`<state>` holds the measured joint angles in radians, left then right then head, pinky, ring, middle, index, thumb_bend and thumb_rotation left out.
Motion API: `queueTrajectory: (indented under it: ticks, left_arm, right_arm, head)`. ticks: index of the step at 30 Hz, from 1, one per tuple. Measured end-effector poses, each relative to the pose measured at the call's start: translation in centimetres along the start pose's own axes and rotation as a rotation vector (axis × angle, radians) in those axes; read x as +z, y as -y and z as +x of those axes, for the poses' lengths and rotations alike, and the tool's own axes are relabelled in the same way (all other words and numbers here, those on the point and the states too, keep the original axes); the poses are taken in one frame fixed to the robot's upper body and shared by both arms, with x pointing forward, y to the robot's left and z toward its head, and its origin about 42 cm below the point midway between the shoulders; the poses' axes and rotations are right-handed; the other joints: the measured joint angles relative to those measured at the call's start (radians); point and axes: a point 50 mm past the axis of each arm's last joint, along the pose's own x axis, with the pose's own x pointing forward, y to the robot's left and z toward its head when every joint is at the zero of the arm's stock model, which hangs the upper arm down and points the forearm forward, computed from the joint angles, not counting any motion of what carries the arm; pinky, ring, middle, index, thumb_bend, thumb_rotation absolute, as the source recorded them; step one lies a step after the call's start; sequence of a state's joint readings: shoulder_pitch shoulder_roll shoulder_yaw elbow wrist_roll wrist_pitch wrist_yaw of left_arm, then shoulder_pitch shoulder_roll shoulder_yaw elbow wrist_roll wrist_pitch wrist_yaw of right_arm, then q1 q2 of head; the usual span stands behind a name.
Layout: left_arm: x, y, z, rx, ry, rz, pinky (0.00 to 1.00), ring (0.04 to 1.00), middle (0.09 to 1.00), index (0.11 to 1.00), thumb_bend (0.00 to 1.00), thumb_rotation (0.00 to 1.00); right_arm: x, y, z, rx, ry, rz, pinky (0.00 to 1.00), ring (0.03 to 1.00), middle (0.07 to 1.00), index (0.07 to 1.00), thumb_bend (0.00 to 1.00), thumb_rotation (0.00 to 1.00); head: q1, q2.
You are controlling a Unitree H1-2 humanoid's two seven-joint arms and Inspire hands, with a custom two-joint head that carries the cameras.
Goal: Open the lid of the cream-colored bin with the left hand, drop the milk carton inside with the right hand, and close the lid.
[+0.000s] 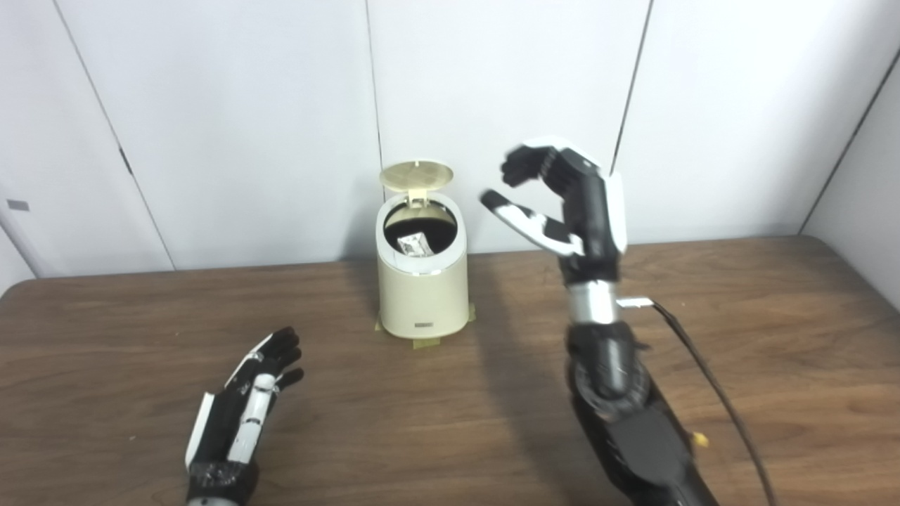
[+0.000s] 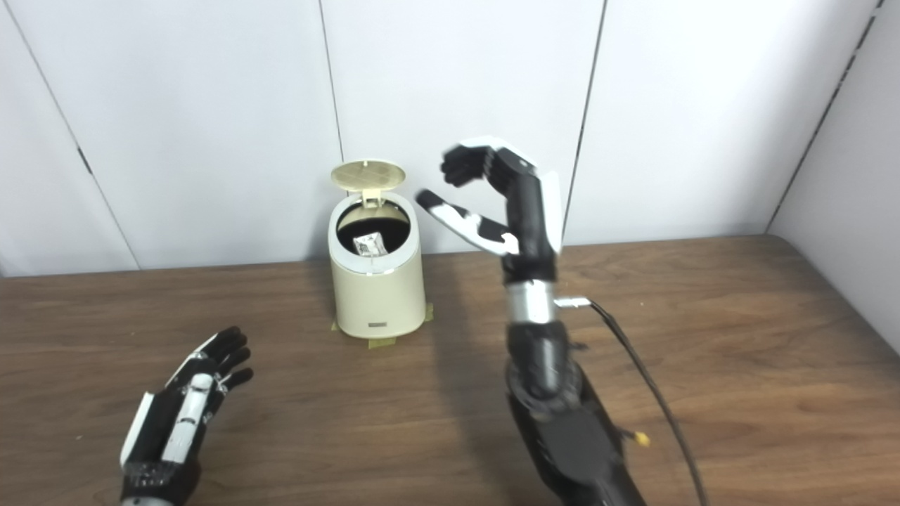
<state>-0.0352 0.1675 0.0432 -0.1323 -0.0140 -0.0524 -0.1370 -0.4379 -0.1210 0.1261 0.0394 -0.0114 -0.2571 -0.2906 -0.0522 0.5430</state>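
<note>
We see the right robot hand (image 1: pixel 562 204) raised beside the cream-colored bin (image 1: pixel 422 281), fingers curled, holding nothing. The milk carton (image 1: pixel 415 244) lies inside, lid (image 1: pixel 416 176) upright. The left robot hand (image 1: pixel 242 407) is held partly open above the tabletop (image 1: pixel 450 422).

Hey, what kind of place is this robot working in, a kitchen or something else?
Probably a lab or test room, not a kitchen: plain white wall panels, a bare wooden table, and a cream-colored bin taped down at its base, lid up with a milk carton inside.
</note>
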Motion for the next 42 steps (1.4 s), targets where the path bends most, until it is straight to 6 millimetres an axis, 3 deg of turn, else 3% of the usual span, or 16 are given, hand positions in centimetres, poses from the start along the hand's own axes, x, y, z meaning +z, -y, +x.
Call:
queueTrajectory:
  ticks: [4,10,13,17,21,26,31,37,42]
  left_arm:
    - [5.7,-2.6,3.7,-0.121,0.129,0.259,0.99,0.995,0.967,0.925,0.47,0.88]
    - [13.3,-1.4,9.0,-0.173,0.242,0.481,1.00,0.998,0.936,0.906,0.69,1.00]
    - [15.9,-1.3,10.9,-0.184,0.226,0.580,1.00,1.000,0.934,0.898,0.80,1.00]
    - [18.9,-1.2,12.8,-0.168,0.217,0.673,1.00,1.000,0.936,0.899,0.83,1.00]
    - [21.3,1.1,14.3,-0.224,0.254,0.726,1.00,0.994,0.937,0.873,0.87,1.00]
    - [23.2,2.5,16.8,-0.230,0.258,0.824,1.00,0.998,0.914,0.831,0.89,1.00]
    - [24.4,4.4,18.3,-0.263,0.273,0.901,1.00,0.987,0.903,0.823,0.92,1.00]
    - [23.1,7.0,19.9,-0.294,0.225,0.957,1.00,0.961,0.882,0.833,0.88,1.00]
    - [22.4,7.3,20.7,-0.277,0.190,1.012,1.00,0.958,0.872,0.799,0.89,1.00]
  right_arm:
    - [-0.6,2.6,-3.0,0.079,-0.082,-0.024,0.78,0.810,0.820,0.809,0.31,0.65]
    - [-1.8,3.9,-8.5,0.092,-0.211,-0.020,0.80,0.835,0.846,0.827,0.29,0.56]
    - [-2.1,4.6,-10.3,0.046,-0.260,0.017,0.80,0.839,0.844,0.830,0.28,0.52]
    - [-1.9,4.7,-12.6,-0.012,-0.309,0.081,0.82,0.845,0.844,0.834,0.25,0.48]
    - [-1.9,4.6,-14.8,-0.028,-0.367,0.096,0.81,0.846,0.842,0.831,0.24,0.47]
    - [-1.2,4.5,-16.7,-0.034,-0.416,0.064,0.81,0.833,0.831,0.824,0.20,0.43]
    - [-1.1,4.6,-17.7,-0.025,-0.436,0.032,0.78,0.822,0.826,0.819,0.17,0.26]
    - [-1.1,4.2,-17.8,0.008,-0.432,-0.039,0.74,0.793,0.800,0.795,0.17,0.16]
    - [-1.1,4.3,-17.8,0.012,-0.432,-0.055,0.74,0.798,0.806,0.794,0.18,0.19]
  head:
    - [0.003,-0.002]
    - [0.014,-0.002]
    - [0.014,0.002]
    - [0.017,0.000]
    - [0.018,0.003]
    - [0.025,0.000]
    - [0.017,0.003]
    - [0.022,0.003]
    - [0.021,0.000]
